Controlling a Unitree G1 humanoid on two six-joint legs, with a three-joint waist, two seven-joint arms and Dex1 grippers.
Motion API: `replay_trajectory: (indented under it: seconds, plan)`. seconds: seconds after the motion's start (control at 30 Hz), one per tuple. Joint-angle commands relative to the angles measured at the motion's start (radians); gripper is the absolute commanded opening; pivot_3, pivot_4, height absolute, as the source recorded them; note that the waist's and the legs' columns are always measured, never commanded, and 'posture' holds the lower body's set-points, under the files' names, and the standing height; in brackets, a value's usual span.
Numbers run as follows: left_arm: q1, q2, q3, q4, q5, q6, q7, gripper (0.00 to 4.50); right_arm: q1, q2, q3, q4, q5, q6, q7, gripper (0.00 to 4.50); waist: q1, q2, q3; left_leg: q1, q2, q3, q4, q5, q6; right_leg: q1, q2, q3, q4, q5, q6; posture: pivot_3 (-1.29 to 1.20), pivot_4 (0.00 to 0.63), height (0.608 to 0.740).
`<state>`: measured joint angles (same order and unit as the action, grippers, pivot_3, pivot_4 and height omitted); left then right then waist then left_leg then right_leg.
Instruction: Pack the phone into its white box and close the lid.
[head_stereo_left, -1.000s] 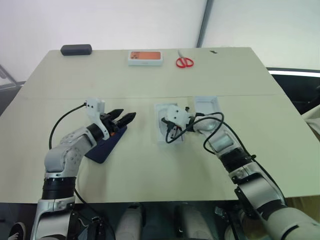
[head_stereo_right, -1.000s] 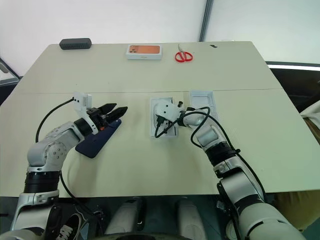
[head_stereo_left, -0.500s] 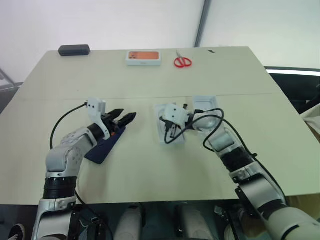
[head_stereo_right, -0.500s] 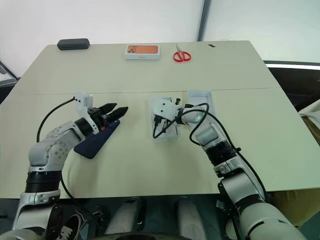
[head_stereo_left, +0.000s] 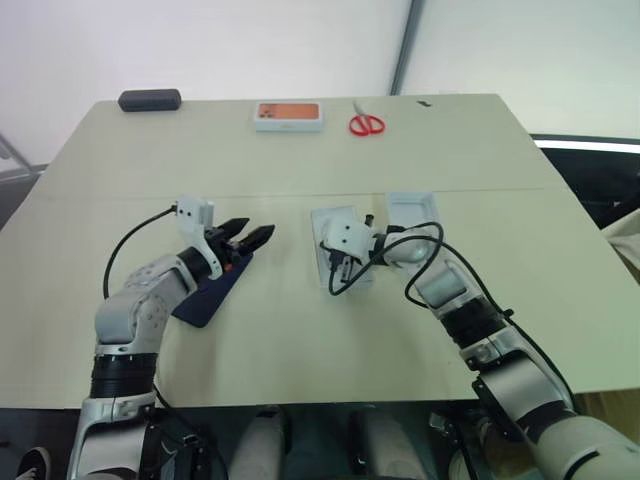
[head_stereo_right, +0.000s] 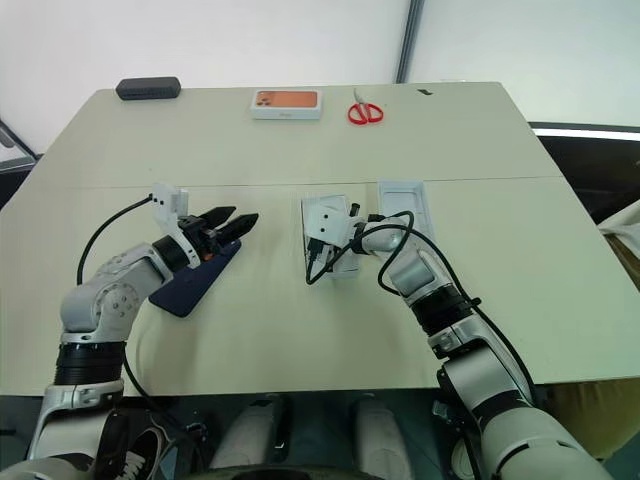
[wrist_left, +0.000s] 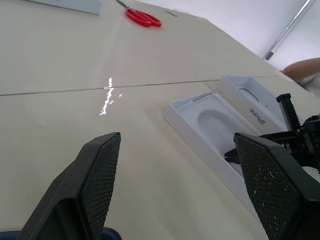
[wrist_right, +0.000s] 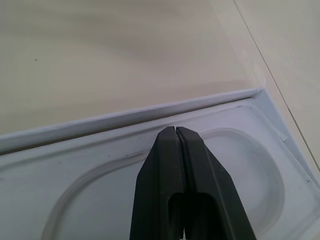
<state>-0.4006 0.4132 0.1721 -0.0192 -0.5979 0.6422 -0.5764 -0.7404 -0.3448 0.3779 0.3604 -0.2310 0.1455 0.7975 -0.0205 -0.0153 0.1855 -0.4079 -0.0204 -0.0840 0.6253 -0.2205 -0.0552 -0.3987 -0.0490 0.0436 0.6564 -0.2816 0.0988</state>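
The dark navy phone (head_stereo_left: 203, 298) lies flat on the table at the left. My left gripper (head_stereo_left: 258, 230) hovers open just past its far end, pointing level toward the white box (head_stereo_left: 324, 220) with nothing between its fingers (wrist_left: 102, 165). In the white box lies a white insert (wrist_left: 220, 122) with an oval recess. My right gripper (wrist_right: 175, 131) is shut and empty, tilted down over that insert near the box wall; whether the tips touch it I cannot tell. The lid (head_stereo_left: 414, 211) rests open side up just right of the box.
An orange-printed box (head_stereo_left: 290, 115), red scissors (head_stereo_left: 368, 124) and a dark case (head_stereo_left: 150, 100) sit along the far edge of the table. A black cable (head_stereo_left: 420, 265) loops off my right wrist over the box. A seam (head_stereo_left: 150, 196) crosses the tabletop.
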Motion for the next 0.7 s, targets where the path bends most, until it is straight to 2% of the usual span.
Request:
replay_trajectory:
  seconds: [0.03, 0.43, 0.7]
  plan:
    - [-0.014, 0.004, 0.006, -0.028, 0.004, -0.012, 0.000, 3.84, -0.006, -0.019, -0.009, 0.015, -0.012, 0.001, -0.008, 0.04, 0.000, 0.000, 0.000, 0.000, 0.000, 0.000, 0.000, 0.000, 0.000, 0.000, 0.000, 0.000, 0.000, 0.000, 0.000, 0.00, 0.150, 0.740]
    - [-0.014, 0.000, -0.001, -0.021, 0.009, -0.013, 0.001, 3.84, -0.027, 0.067, -0.137, -0.122, 0.192, 0.148, 0.014, 0.04, 0.001, 0.000, 0.000, 0.000, 0.000, -0.001, 0.000, 0.000, 0.000, 0.000, 0.000, 0.000, 0.000, 0.000, 0.000, 0.00, 0.150, 0.740]
    - [-0.010, -0.004, -0.010, -0.031, 0.014, -0.016, 0.000, 3.84, -0.039, -0.044, -0.066, -0.021, 0.062, 0.028, -0.016, 0.04, 0.003, 0.000, 0.000, 0.000, 0.000, 0.001, 0.000, 0.000, 0.000, 0.000, 0.000, 0.000, 0.000, 0.000, 0.000, 0.00, 0.150, 0.740]
